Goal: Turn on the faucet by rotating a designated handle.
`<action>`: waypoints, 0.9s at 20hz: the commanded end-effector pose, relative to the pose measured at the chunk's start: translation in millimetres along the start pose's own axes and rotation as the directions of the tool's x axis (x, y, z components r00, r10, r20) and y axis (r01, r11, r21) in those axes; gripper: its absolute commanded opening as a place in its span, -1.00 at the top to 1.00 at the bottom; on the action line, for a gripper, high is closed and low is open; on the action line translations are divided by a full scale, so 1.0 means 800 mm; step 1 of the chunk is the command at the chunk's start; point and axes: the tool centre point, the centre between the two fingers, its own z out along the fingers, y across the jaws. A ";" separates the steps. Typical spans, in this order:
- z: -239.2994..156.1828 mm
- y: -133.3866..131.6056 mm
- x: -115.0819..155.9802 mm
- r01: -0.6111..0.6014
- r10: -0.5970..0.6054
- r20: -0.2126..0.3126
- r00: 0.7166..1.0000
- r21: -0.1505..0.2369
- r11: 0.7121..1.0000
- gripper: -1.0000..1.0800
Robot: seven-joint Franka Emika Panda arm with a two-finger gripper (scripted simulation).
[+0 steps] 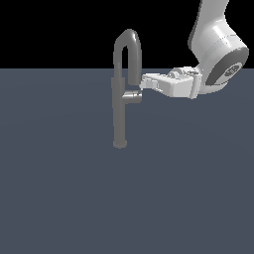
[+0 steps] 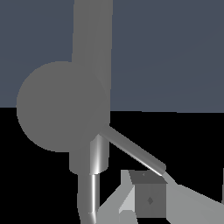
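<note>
The faucet is a tall slim grey column on a small round base, with a high gooseneck spout curving down toward the exterior view's right. The handle is a short shiny stub sticking out of the column toward the exterior view's right, just below the spout end. My gripper reaches in level from the exterior view's right. Its tips are beside the spout end and just above the handle's outer end. Whether they touch either one, and how the jaws stand, does not show. In the wrist view the faucet fills the frame close up, with one grey finger near it.
The faucet stands on a flat dark blue-grey floor. My white arm comes down from the upper part of the exterior view's right. Nothing else is in view.
</note>
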 end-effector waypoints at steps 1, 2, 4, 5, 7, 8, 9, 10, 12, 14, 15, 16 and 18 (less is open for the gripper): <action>0.000 0.014 0.026 -0.022 0.022 0.007 1.000 0.001 1.000 1.00; 0.000 0.018 0.032 -0.024 0.024 0.008 1.000 0.001 1.000 1.00; 0.000 0.023 0.039 -0.026 0.026 0.009 1.000 0.001 1.000 1.00; 0.000 0.011 0.014 0.005 -0.005 0.000 1.000 -0.002 1.000 1.00; 0.000 0.014 0.033 -0.004 0.004 0.003 1.000 -0.001 1.000 1.00; 0.000 0.016 0.042 -0.009 0.009 0.004 1.000 -0.001 1.000 1.00; 0.000 0.018 0.051 -0.013 0.013 0.005 1.000 0.000 1.000 1.00; 0.000 0.020 0.060 -0.017 0.017 0.006 1.000 0.000 1.000 1.00; 0.000 0.024 0.078 -0.026 0.026 0.009 1.000 0.001 1.000 1.00; 0.001 0.013 0.047 0.012 -0.012 0.002 1.000 -0.007 1.000 1.00; 0.001 0.012 0.053 0.008 -0.008 0.003 1.000 -0.006 1.000 1.00; 0.001 0.011 0.060 0.005 -0.004 0.003 1.000 -0.005 1.000 1.00; 0.001 0.010 0.074 -0.003 0.003 0.005 1.000 -0.004 1.000 1.00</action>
